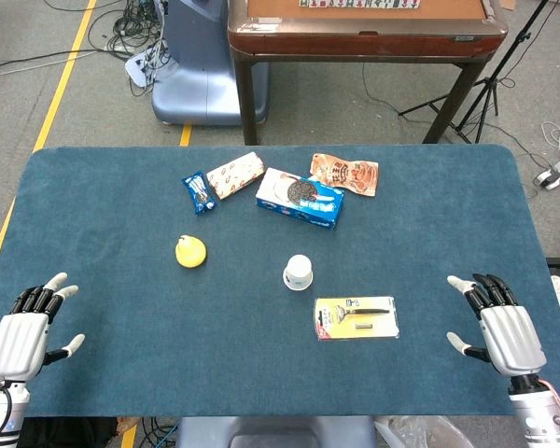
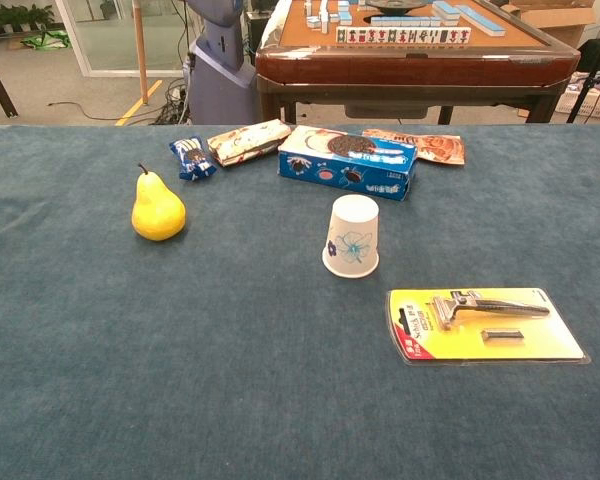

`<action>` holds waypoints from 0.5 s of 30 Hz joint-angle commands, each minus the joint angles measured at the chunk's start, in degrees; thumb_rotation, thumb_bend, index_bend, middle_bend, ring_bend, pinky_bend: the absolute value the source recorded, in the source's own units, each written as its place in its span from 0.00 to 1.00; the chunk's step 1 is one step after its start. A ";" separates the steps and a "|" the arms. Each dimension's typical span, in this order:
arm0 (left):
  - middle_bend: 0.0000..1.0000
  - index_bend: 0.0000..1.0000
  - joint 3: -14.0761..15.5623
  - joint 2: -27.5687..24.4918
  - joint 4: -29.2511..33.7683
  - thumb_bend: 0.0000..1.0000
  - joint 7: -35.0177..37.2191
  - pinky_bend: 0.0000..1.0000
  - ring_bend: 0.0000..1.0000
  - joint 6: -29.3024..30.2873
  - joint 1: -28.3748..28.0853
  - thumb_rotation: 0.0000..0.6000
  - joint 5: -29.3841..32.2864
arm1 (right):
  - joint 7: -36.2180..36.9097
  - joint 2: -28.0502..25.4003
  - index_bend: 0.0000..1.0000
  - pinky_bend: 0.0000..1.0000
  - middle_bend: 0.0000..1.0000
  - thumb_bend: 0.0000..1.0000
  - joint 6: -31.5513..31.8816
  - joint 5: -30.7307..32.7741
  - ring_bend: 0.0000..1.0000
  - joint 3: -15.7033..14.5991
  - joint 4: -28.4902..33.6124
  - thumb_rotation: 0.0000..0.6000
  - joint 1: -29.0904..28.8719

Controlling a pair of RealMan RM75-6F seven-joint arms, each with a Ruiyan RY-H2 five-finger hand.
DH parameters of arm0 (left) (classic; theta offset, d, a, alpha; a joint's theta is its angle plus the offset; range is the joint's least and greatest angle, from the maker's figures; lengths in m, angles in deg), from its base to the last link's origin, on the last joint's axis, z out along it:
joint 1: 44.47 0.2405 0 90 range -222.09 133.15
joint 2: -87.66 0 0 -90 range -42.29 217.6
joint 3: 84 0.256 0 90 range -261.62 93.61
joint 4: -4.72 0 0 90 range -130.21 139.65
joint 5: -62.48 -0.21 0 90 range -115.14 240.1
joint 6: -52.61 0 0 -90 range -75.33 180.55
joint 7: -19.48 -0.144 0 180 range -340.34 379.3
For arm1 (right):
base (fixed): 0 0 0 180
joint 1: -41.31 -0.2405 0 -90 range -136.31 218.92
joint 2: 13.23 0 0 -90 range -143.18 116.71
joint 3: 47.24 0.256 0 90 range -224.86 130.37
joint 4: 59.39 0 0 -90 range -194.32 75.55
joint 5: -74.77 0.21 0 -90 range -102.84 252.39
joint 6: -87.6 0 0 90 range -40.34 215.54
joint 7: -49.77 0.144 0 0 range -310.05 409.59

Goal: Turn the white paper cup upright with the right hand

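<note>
Right robot hand (image 1: 504, 329) hovers open near table edge (image 1: 355, 413), well apart from white paper cup (image 1: 298, 273).

**Open cloth on the right; razor pack crowds the cup's near side**

The right hand (image 1: 500, 327) hovers with fingers spread above the table's (image 1: 448, 196) right edge, bare blue cloth between it and the white paper cup (image 2: 352, 236) (standing mouth-down). The razor pack (image 2: 485, 325) lies flat just beside the cup's near right. The cookie box (image 2: 347, 162) stands behind it, the pear (image 2: 157, 208) well apart to the left.
</note>
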 commanded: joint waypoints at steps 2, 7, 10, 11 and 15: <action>0.13 0.25 -0.02 0.01 0.01 0.15 -0.03 0.13 0.16 -0.04 -0.02 1.00 0.06 | -0.02 0.02 0.20 0.13 0.27 0.17 -0.03 -0.12 0.12 -0.04 -0.02 1.00 -0.04; 0.13 0.25 -0.02 -0.09 0.20 0.15 -0.12 0.13 0.16 0.08 0.00 1.00 0.01 | -0.88 -0.33 0.21 0.13 0.28 0.17 -1.37 -0.34 0.12 0.01 0.61 1.00 -0.94; 0.13 0.25 0.05 -0.18 0.31 0.15 -0.15 0.13 0.16 0.09 0.01 1.00 -0.10 | -2.61 -0.52 0.21 0.13 0.28 0.17 -3.03 -0.59 0.12 0.55 1.55 1.00 -2.41; 0.13 0.25 0.03 -0.18 0.31 0.15 -0.07 0.13 0.16 0.19 0.05 1.00 -0.11 | -3.16 -0.57 0.21 0.13 0.28 0.17 -3.96 -0.33 0.12 0.87 2.01 1.00 -3.13; 0.13 0.25 0.06 -0.22 0.15 0.15 0.17 0.13 0.16 0.45 0.24 1.00 -0.04 | -4.99 -0.80 0.21 0.13 0.28 0.17 -7.79 1.19 0.12 2.20 3.67 1.00 -6.00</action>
